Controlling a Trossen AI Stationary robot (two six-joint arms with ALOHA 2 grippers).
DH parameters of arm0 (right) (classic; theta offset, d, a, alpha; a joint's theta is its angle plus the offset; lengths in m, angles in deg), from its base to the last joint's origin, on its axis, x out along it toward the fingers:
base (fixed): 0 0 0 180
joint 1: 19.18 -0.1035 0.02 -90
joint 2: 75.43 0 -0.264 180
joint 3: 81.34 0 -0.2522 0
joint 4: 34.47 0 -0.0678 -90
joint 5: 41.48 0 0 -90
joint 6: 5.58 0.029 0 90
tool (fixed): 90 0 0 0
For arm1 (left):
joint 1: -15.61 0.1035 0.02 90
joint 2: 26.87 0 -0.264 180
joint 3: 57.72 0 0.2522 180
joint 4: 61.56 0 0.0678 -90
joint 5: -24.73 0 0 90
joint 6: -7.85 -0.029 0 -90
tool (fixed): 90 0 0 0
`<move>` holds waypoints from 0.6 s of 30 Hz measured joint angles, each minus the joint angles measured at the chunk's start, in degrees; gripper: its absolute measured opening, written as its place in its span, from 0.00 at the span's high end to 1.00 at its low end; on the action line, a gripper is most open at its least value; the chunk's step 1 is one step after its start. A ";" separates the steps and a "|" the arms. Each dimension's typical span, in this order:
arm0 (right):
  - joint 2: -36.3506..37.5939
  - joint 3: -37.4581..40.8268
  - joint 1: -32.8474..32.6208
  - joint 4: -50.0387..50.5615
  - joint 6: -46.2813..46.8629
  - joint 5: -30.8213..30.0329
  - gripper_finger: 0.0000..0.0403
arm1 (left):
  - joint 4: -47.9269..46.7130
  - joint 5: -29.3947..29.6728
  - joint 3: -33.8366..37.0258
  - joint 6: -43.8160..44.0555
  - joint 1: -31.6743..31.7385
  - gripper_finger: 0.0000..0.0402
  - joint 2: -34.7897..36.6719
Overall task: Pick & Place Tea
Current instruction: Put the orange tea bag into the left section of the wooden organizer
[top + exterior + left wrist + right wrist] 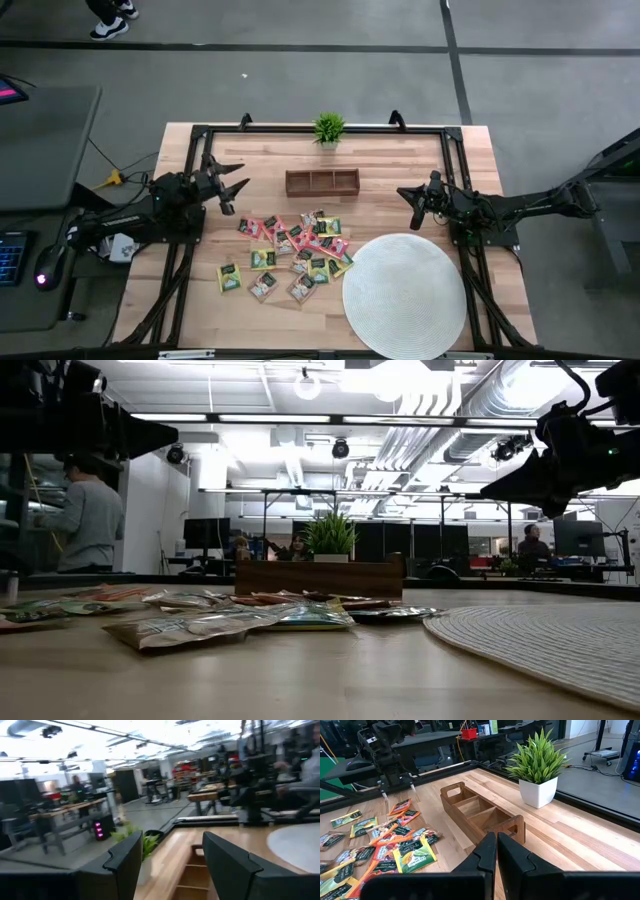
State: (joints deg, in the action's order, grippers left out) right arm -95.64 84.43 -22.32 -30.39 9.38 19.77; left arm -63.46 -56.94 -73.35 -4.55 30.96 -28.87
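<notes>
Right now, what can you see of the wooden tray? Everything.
The tray is a low, long, dark-brown wooden box, open on top, split by two dividers into three compartments, all of which look empty. Each end wall rises into a handle with a slot cut through. It sits flat on the table, at the far middle, in front of the plant and behind the tea. Nothing touches it but the table.

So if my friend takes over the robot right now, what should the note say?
Left end effector: open, empty, held above the table's left side.
Right end effector: shut, empty, above the right side.
Tea packets: all loose in a pile on the table, left of the round white mat.
Wooden tray: its compartments look empty.
Done: nothing placed yet.
Left: pick and place every packet.
</notes>
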 joint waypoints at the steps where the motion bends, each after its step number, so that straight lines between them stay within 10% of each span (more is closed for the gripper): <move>1: 0.00 -0.02 -0.01 -0.01 -0.02 0.01 0.97 | -0.05 1.74 0.00 -0.23 -0.02 0.50 0.00; 18: 0.00 -0.02 0.01 0.01 -0.02 0.01 0.97 | -0.88 -0.39 0.00 0.72 0.02 0.50 0.00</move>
State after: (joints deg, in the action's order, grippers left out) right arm -95.64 84.41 -22.32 -30.38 9.36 19.78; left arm -64.34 -57.33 -73.35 -3.83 30.98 -28.87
